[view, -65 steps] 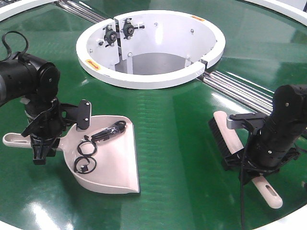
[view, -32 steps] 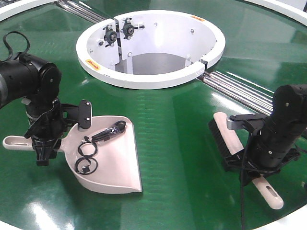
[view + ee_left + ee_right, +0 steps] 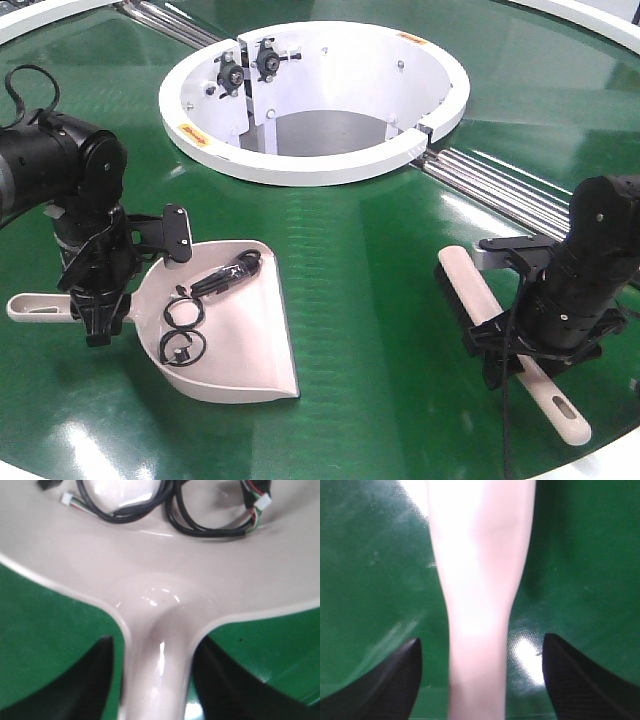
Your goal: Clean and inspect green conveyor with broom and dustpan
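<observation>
On the green conveyor point(image 3: 370, 300) the beige-pink dustpan point(image 3: 240, 340) lies at the left with black cable coils point(image 3: 182, 330) inside it. My left gripper point(image 3: 100, 320) is slightly open around the dustpan's handle just behind the scoop. In the left wrist view its dark fingers point(image 3: 100, 680) stand on both sides of the handle point(image 3: 157, 670), with green belt showing in a gap at the left. The broom point(image 3: 470, 290) lies flat on the belt at the right, bristles to the left. My right gripper point(image 3: 520, 365) straddles the broom's handle point(image 3: 480, 605) and is open, with green belt showing on each side.
The white ring-shaped central opening point(image 3: 300, 165) sits behind both arms. Metal rollers point(image 3: 500, 190) run from it toward the right. The belt's white rim point(image 3: 600, 20) shows at the back right, and the front edge lies just past the broom's handle end point(image 3: 565, 415).
The dustpan and my left gripper have shifted slightly toward the front. The broom has settled lower and flatter on the belt, while the right gripper has opened and stayed about where it was.
</observation>
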You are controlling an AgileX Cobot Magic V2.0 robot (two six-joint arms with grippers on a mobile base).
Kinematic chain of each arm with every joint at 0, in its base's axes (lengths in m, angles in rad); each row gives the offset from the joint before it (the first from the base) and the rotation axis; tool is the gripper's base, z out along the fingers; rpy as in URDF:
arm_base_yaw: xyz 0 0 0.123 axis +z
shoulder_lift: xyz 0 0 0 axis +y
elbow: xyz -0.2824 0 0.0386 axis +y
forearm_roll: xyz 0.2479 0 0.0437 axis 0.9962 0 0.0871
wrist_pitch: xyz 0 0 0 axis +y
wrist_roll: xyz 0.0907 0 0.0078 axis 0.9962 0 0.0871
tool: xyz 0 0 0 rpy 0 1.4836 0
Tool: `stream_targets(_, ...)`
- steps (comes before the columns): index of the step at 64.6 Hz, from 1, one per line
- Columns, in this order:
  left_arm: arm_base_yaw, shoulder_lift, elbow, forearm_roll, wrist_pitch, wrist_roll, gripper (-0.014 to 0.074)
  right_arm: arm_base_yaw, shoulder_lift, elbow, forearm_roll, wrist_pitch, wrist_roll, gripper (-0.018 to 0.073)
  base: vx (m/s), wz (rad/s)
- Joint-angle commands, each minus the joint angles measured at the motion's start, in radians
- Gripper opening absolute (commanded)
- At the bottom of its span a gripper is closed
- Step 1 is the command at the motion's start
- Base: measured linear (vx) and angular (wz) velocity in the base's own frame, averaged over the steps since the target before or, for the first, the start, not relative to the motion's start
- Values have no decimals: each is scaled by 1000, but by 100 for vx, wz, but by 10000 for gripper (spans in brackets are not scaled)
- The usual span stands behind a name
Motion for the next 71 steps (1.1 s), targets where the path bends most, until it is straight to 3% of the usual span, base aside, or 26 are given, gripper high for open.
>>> stream_targets(1,-4,-48,-28,-2,23,-48,460,-3,-48,-22,1,2,-3,512,0,0)
stream_targets(11,-4,-54,-28,-2,27,-78,525,-3,-93,-25,0,-11,-4,512,0,0)
stream_targets(26,-4,-139,-28,-17,27,-160,523,-3,-218,-25,-1,-51,-5,512,0,0)
stream_targets(35,-4,-234,-28,-65,26,-235,523,-3,-315,-25,-2,-105,-10,512,0,0)
stream_targets(55,-4,-490,-28,-97,-20,-262,523,-3,-575,-25,-22,-252,-41,512,0,0)
stream_targets(71,-4,-668,-28,-162,-65,-483,523,-3,-800,-2,-12,-418,-55,512,0,0)
